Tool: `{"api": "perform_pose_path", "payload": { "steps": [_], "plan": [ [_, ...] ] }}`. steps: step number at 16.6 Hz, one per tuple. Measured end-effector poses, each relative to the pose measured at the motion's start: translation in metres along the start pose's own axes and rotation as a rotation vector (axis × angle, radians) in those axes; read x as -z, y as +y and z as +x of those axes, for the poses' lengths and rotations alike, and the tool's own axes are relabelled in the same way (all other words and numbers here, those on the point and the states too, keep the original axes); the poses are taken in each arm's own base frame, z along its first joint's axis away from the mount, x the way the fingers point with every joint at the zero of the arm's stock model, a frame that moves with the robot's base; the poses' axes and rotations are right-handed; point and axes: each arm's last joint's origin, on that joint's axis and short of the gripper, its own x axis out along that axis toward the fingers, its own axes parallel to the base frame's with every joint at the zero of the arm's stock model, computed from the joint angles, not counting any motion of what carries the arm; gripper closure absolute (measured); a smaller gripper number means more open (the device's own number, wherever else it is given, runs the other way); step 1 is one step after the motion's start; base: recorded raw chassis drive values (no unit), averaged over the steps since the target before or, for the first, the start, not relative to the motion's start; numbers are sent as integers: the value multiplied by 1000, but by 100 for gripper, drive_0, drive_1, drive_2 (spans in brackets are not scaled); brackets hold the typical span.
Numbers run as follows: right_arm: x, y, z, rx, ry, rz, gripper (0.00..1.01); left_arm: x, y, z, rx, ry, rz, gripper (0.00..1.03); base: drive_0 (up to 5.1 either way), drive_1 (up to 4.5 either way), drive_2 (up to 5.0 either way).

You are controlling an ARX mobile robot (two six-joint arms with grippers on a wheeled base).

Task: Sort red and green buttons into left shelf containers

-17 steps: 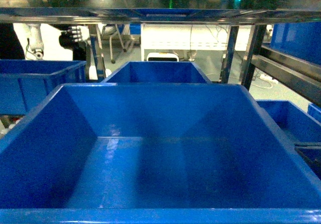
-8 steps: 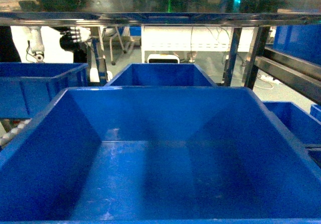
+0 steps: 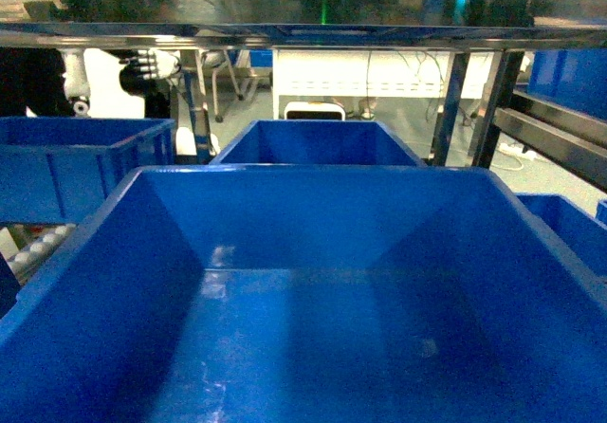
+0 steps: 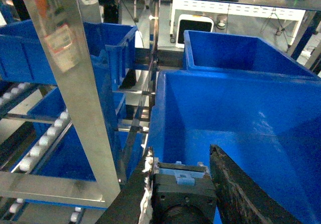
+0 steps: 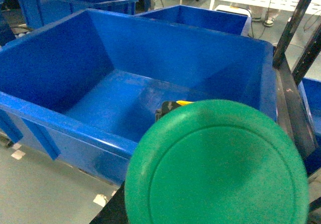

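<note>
the green button (image 5: 216, 164) fills the right wrist view, evidently gripped in the right jaws, near the front rim of the near blue tub (image 5: 60, 123). left jaws: state cannot be told. risk: early release drops it outside the rim.

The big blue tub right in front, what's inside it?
The near blue tub shows only a bare, scuffed blue floor with no buttons on it. The strip under its front wall is hidden. The green button sits close to the right wrist camera, short of the rim.
</note>
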Motion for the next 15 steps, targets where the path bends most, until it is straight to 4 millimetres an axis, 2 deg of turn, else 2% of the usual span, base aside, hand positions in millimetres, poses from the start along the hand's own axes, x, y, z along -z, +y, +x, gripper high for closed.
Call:
{"api": "perform_pose_path", "payload": {
  "steps": [2,5,8,11,15],
  "plan": [
    [2,2,7,-19,11,-10,75,0,0,0,1,0,0,76,0,0,0],
    [5,-1,31,-16,90,-1,75,0,0,0,0,0,0,76,0,0,0],
    [-15,0,54,-19,86,-14,75,0,0,0,0,0,0,76,0,0,0],
    [-15,6,69,-54,133,-24,75,0,0,0,0,0,0,76,0,0,0],
    [-30,15,102,-59,136,-48,75,0,0,0,0,0,0,76,0,0,0]
  ]
}}
